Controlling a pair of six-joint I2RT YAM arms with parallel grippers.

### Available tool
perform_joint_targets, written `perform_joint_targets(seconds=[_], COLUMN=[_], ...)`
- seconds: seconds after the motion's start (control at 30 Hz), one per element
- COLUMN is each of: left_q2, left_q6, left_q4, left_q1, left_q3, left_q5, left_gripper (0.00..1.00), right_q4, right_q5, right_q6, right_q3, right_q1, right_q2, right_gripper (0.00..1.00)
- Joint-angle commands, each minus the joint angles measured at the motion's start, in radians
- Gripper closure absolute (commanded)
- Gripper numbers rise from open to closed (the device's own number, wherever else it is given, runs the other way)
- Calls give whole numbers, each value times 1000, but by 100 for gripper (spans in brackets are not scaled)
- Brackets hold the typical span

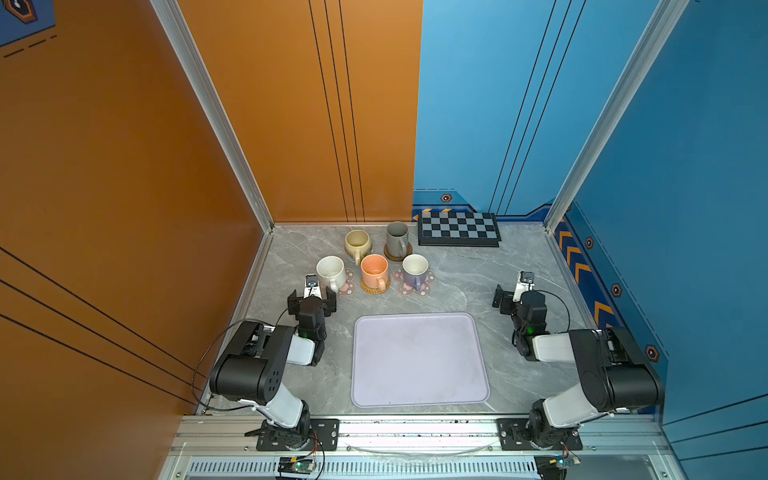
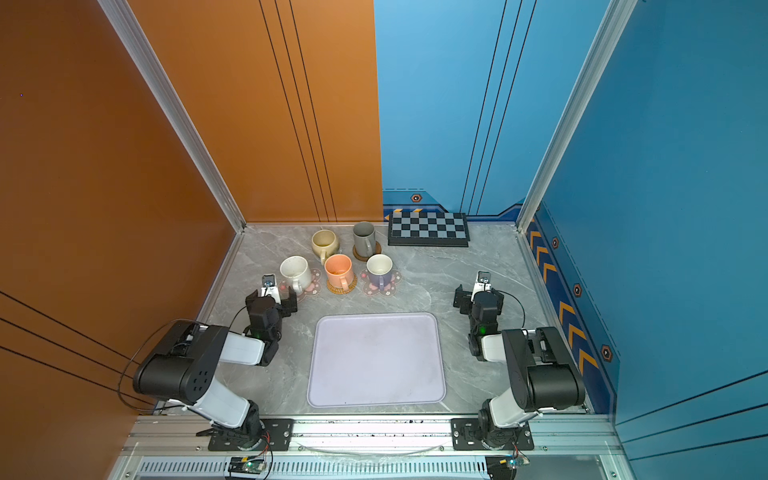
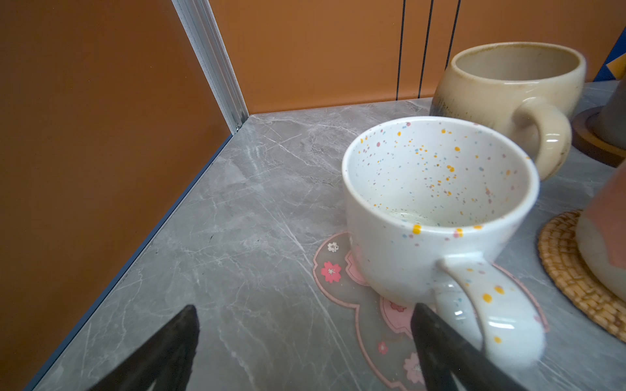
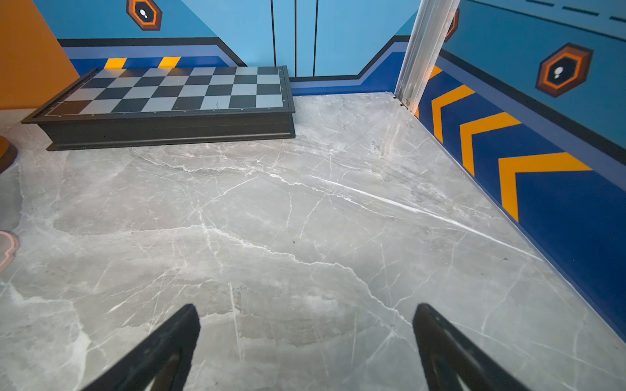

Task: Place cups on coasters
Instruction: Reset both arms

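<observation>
L gripper (image 3: 305, 306) spread | speckled mug (image 3: 437, 189) just ahead, on pink coaster (image 3: 333, 270)

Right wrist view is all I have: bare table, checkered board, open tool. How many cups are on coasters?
Observer: Four sit on coasters: white speckled mug, orange mug, grey mug, lavender mug.
Operator: The fifth?
Observer: The beige mug shows no coaster under it in any view.
Operator: Left tool?
Observer: The left tool is open and holds nothing, with one finger beside the white speckled mug's handle.
</observation>
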Motion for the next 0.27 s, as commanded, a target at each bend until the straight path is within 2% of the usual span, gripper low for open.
perform_joint_targets(seconds=[0.0,0.23], left_q2=[-12,-12], left_q6=[-9,-8], left_q4=[-4,-1], left_q1=[-3,-2], left_q3=[4,3], left_q5=[15,15], left_gripper=[2,2], right_q4=[11,7], right_q5=[-5,-7], right_q6=[-1,10], right_q3=[14,16], right_q1=[-9,-15], right_q2=[8,8], right_gripper=[0,0])
